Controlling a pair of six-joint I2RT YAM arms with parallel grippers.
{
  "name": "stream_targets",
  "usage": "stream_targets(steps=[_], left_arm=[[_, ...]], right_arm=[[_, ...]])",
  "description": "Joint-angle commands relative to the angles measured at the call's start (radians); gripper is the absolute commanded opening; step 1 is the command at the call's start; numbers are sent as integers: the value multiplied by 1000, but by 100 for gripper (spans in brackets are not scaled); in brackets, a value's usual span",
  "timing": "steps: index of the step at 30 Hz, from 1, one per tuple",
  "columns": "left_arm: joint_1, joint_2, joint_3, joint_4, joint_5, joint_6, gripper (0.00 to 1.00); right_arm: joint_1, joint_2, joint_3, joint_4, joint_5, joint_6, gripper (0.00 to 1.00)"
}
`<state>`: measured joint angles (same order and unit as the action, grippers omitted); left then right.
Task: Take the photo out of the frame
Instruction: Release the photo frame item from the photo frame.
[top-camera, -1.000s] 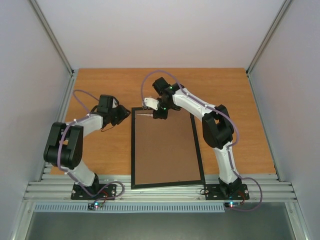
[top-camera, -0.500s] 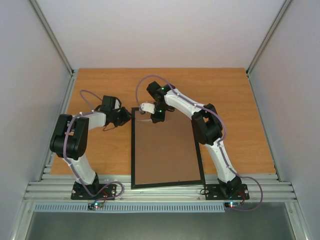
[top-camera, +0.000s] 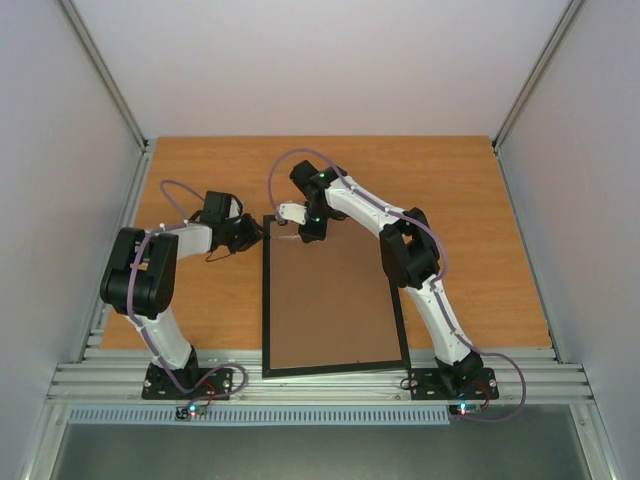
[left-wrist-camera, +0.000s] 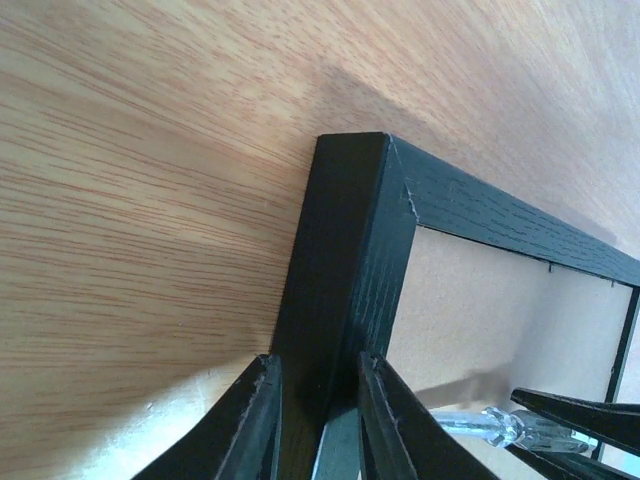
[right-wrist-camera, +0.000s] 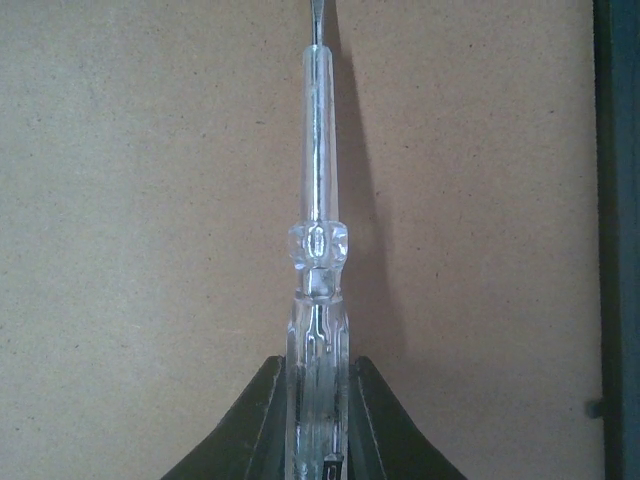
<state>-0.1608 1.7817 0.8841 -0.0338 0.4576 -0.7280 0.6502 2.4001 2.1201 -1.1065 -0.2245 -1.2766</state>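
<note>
The black frame (top-camera: 264, 300) lies face down on the table, its brown backing board (top-camera: 330, 300) facing up. The photo is hidden beneath the board. My left gripper (left-wrist-camera: 320, 365) is shut on the frame's left rail (left-wrist-camera: 345, 230) just below the far left corner, one finger on each side. My right gripper (right-wrist-camera: 316, 365) is shut on a clear-handled screwdriver (right-wrist-camera: 316, 200). The screwdriver's shaft points across the board (right-wrist-camera: 150, 200) towards the frame's far left part. The same screwdriver (left-wrist-camera: 480, 425) shows low on the right in the left wrist view.
The wooden table (top-camera: 470, 200) extends around the frame, with white walls at the back and both sides. A small metal tab (right-wrist-camera: 594, 408) sits at the inner edge of a frame rail (right-wrist-camera: 620, 200). Both arms crowd the frame's far left corner (top-camera: 268, 222).
My left gripper moved down at the frame's far left corner and closed on the rail. My right arm lowered the screwdriver a little towards the board.
</note>
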Motion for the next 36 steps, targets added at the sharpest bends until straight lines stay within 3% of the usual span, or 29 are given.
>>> stream_targets(steps=[1, 24, 36], left_arm=[[4, 24, 4, 18, 3, 12, 22], [-9, 34, -11, 67, 16, -4, 17], [-36, 54, -16, 93, 25, -19, 15]], right_arm=[[6, 34, 32, -16, 25, 23, 1], [60, 87, 267, -63, -27, 68, 1], [139, 60, 330, 81, -34, 128, 1]])
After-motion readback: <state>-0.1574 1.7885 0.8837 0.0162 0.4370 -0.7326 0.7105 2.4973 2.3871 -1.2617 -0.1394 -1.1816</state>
